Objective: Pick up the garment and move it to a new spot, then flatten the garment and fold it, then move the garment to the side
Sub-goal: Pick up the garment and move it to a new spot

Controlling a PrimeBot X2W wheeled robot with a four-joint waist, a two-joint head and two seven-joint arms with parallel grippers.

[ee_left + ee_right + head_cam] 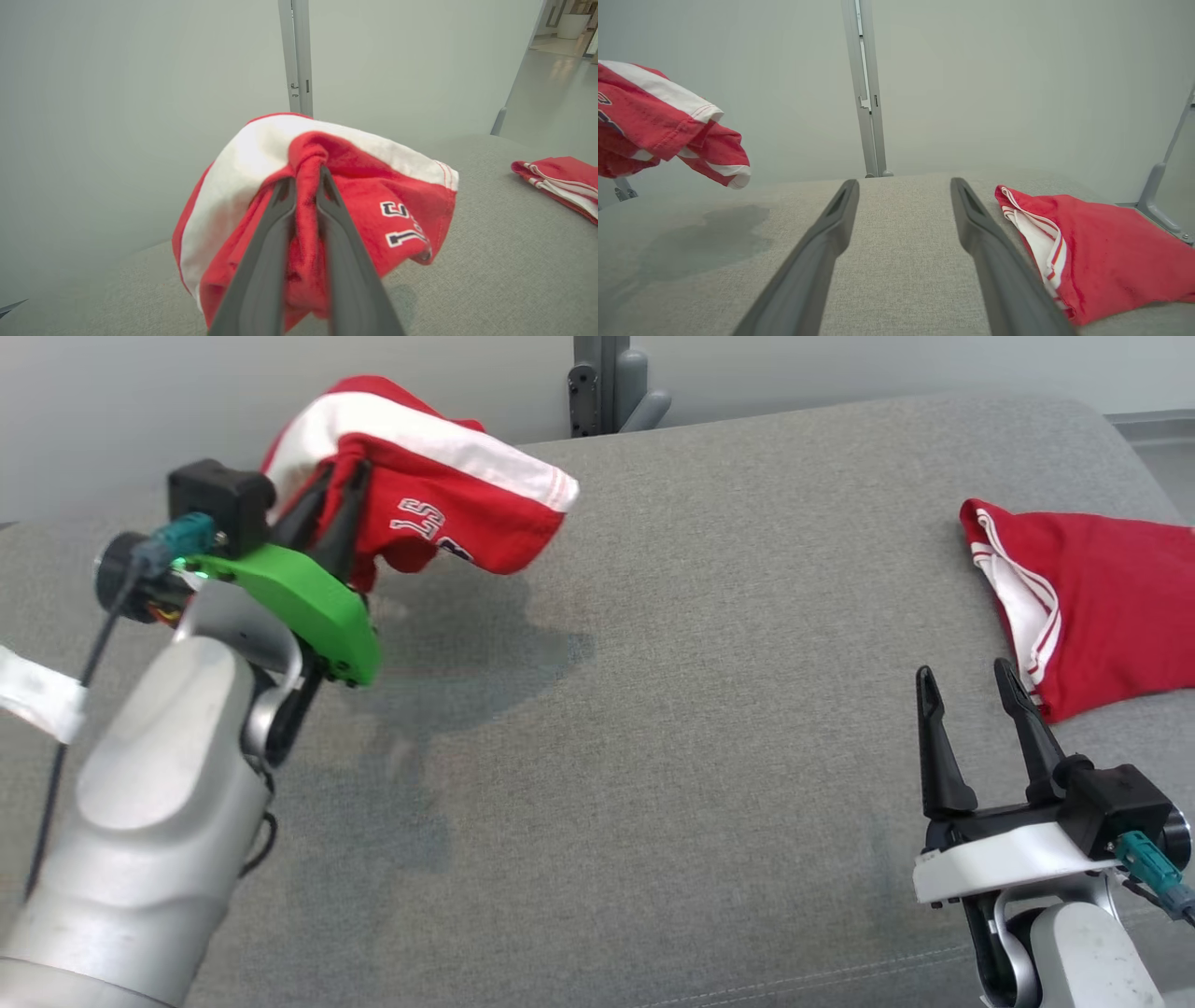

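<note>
A bunched red garment point(439, 513) with a broad white band and printed numerals hangs in the air over the far left of the grey padded surface point(653, 728). My left gripper point(338, 485) is shut on a fold of it. In the left wrist view the two fingers of the left gripper point(306, 179) pinch a red ridge of the garment point(373, 186), which hides the fingertips' inner faces. My right gripper point(964, 672) stands open and holds nothing, low at the near right. The right wrist view shows the right gripper point(903, 184) spread wide, with the lifted garment point(649, 112) at upper left.
A second red garment point(1102, 607) with white striped trim lies folded flat at the right edge, just beyond my right fingers; it also shows as the folded garment point(1101, 252). A grey metal post point(602, 383) rises behind the surface before a pale wall.
</note>
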